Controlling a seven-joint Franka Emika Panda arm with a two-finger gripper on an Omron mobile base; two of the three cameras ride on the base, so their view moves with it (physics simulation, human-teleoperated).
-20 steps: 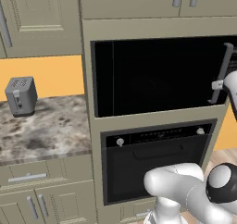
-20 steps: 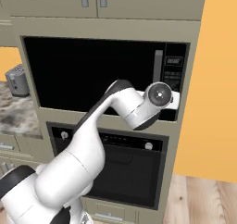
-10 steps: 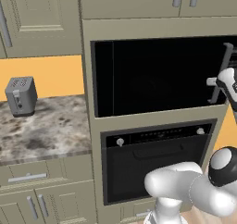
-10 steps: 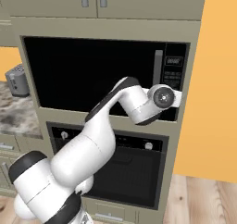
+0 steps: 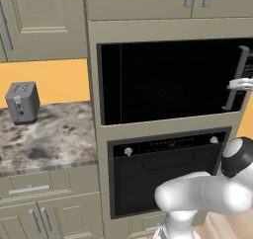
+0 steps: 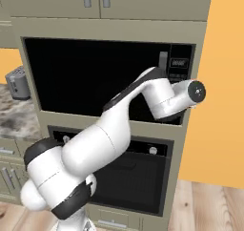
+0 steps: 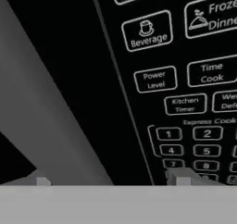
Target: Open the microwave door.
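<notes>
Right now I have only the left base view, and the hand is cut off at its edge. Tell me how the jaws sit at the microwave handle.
Observer: In the hand view the jaws are open, and the grey handle runs slanting between the two fingertips, nearer the left tip.
Operator: Say what lies under the other tip.
Observer: The button panel. The tip sits over the number keys, about at key 7.
Operator: Now report the arm from the far side.
Observer: In the right base view the arm crosses in front of the lower right part of the microwave door, with the wrist out at the panel's edge.
</notes>
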